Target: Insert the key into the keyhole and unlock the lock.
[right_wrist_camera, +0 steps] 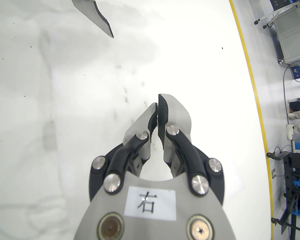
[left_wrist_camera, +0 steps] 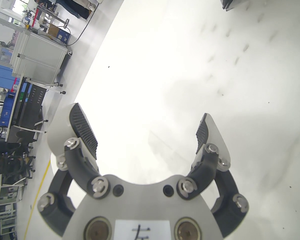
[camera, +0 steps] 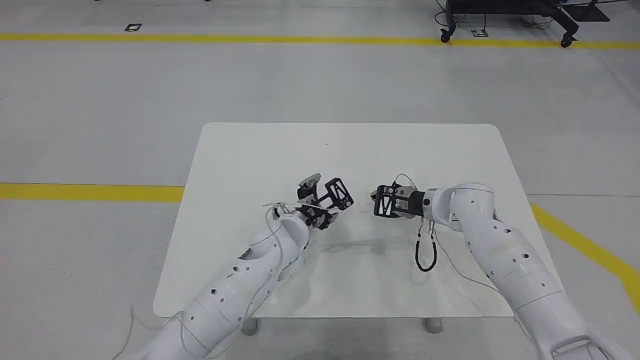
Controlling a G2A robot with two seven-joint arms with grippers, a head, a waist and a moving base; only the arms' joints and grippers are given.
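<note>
- Top view — the left gripper (camera: 325, 192) and right gripper (camera: 384, 201) face each other over the middle of the white table (camera: 450, 155), tips near but apart. Both forearms angle in from the near edge. A black cable loop (camera: 426, 250) droops beside the right forearm.
- Left wrist view — the left gripper (left_wrist_camera: 141, 116) hangs low over the table with its ribbed pads (left_wrist_camera: 83, 126) spread wide. A white label (left_wrist_camera: 142, 229) on its plate carries one handwritten black character.
- Right wrist view — the right gripper (right_wrist_camera: 158, 106) has its pads pressed together, tip to tip. Its plate also carries a white label with a single character.
</note>
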